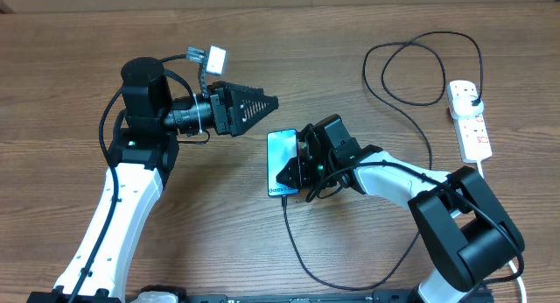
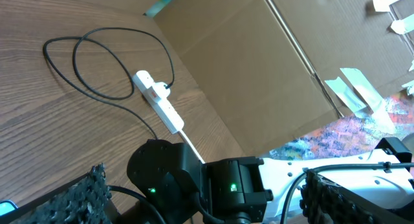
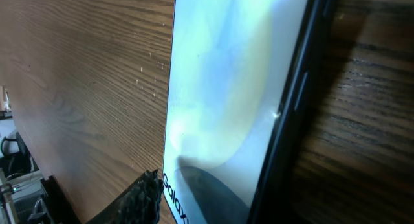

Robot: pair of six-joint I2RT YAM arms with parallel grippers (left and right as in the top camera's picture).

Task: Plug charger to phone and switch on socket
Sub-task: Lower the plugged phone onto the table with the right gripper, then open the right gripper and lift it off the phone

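Near edge: cuts off L arm [image 1: 122, 207] & R arm [image 1: 394, 176] at their bases. Nearest, the charger [image 1: 286, 217]: runs from phone's near short edge, bows wide twd near edge btw the two arms, close to the rim there. Tip meets the phone; seated or not, too small to tell.

Mid-bench: the phone [image 1: 280, 158], flat, screen up, long axis near-to-far, "Galaxy" end nearest. Bare bench [image 1: 70, 163] along its L side out to L arm; R side crowded. R gripper [image 1: 293, 172]: sits over phone's R long edge & near-R corner, hiding both. Jaws: partly open. Overhead gives only a dark wedge. Wrist cam gives just one ribbed finger [image 3: 139, 198] by the lettering, w/ screen & black side rail filling the view.

Just beyond, apart from phone: L gripper [image 1: 267, 102], rolled on its side, pointing twd R edge. Jaws spread wide, holding nothing: fingers [image 2: 84, 193] at opposite lower corners of wrist view, R arm btw them.

Farther, R half: cable's loose loops, open bench inside them. Nr R edge, the socket [image 1: 471, 119], long axis near-to-far, white plug [image 1: 473, 96] in far outlet. Red switch marks visible; on or off, too small to tell. White cord [image 2: 193, 146]: exits socket's near end, hidden behind R arm.

Far edge: backed by cardboard wall [image 2: 259, 75].
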